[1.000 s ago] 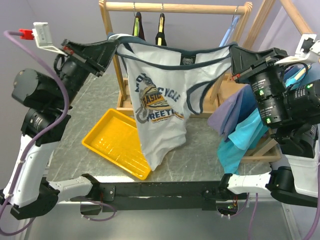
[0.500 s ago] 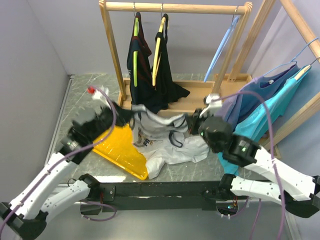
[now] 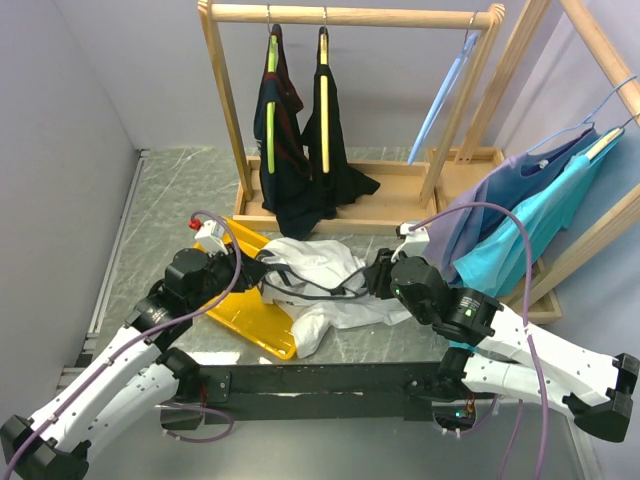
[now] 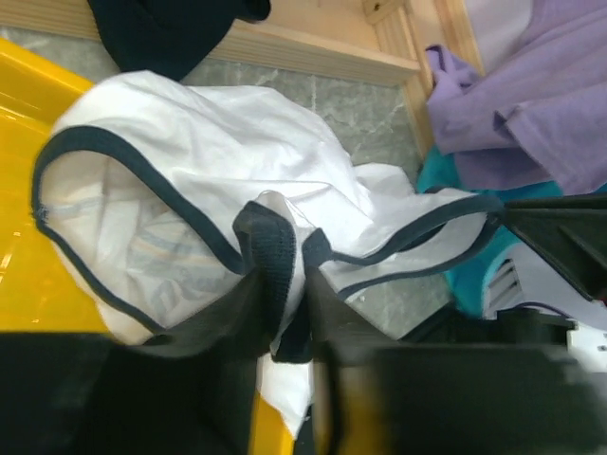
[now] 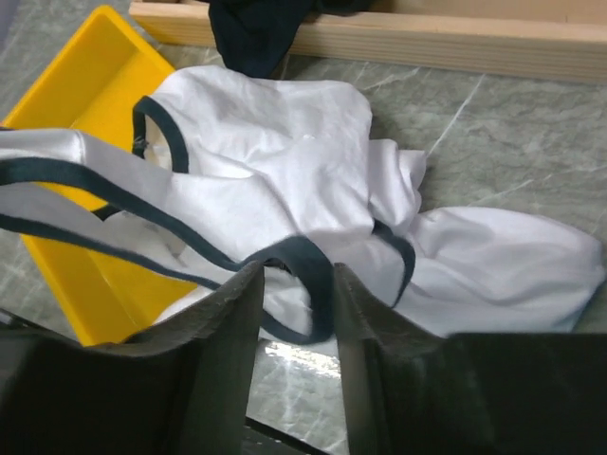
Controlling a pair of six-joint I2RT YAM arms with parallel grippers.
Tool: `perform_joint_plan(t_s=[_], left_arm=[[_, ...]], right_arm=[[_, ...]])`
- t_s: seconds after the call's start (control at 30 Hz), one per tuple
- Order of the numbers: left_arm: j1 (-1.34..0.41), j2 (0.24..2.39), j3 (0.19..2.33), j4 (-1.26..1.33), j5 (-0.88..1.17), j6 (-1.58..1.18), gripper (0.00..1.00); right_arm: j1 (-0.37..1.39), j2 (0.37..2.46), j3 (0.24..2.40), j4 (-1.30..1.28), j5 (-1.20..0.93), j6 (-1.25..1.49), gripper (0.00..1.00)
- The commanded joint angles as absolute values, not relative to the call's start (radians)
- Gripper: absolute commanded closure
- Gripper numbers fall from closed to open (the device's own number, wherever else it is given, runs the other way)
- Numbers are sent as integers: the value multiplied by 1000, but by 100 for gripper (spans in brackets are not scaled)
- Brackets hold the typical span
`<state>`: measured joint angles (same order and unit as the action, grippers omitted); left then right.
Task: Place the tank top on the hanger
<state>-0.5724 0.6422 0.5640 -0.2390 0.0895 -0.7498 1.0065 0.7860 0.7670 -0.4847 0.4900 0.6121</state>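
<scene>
The tank top [image 3: 330, 262] is white with navy trim and lies crumpled on the table, its left part over a yellow tray. My left gripper [image 3: 255, 272] is low at its left end. In the left wrist view this gripper [image 4: 285, 275] has narrowly parted jaws around a navy-trimmed strap of the tank top [image 4: 218, 161]. My right gripper [image 3: 375, 275] is low at its right end. In the right wrist view this gripper [image 5: 296, 284] has narrowly parted jaws opening around a loop of trim of the tank top [image 5: 285, 142]. The light-blue hanger [image 3: 438, 102] hangs empty at the rack's right end.
The yellow tray [image 3: 250, 310] sits under the shirt's left side. The wooden rack [image 3: 350, 14] stands behind, and dark garments [image 3: 300, 170] hang on it from yellow and lime hangers. Purple, blue and teal shirts [image 3: 520, 240] hang on a second rack at the right.
Both arms have come down from high near the camera to the table. The tank top was stretched out in the air between them and now lies in a heap.
</scene>
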Motion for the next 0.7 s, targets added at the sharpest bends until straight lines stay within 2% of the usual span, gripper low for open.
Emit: perform_joint_plan(t_s=[0.0, 0.03, 0.07, 0.13, 0.23, 0.33, 0.53, 0.67], left_arm=[[-571, 621, 615, -273, 45, -732, 60], [-571, 617, 623, -287, 40, -724, 45], [-571, 600, 629, -301, 38, -709, 43], [-571, 585, 658, -328, 41, -695, 45], [-571, 565, 705, -316, 150, -657, 48], [-571, 580, 796, -293, 274, -627, 45], [-574, 728, 1068, -219, 367, -583, 43], [-618, 892, 1216, -181, 339, -551, 43]], right_arm=[[1009, 784, 808, -486, 483, 621, 51], [1009, 779, 807, -488, 482, 624, 47], [1009, 778, 805, -491, 482, 626, 42], [1009, 764, 807, -494, 476, 626, 42], [1009, 759, 811, -492, 465, 617, 41], [1009, 784, 807, -497, 446, 615, 40], [1011, 802, 706, -446, 413, 640, 40], [1017, 784, 732, -474, 449, 641, 40]])
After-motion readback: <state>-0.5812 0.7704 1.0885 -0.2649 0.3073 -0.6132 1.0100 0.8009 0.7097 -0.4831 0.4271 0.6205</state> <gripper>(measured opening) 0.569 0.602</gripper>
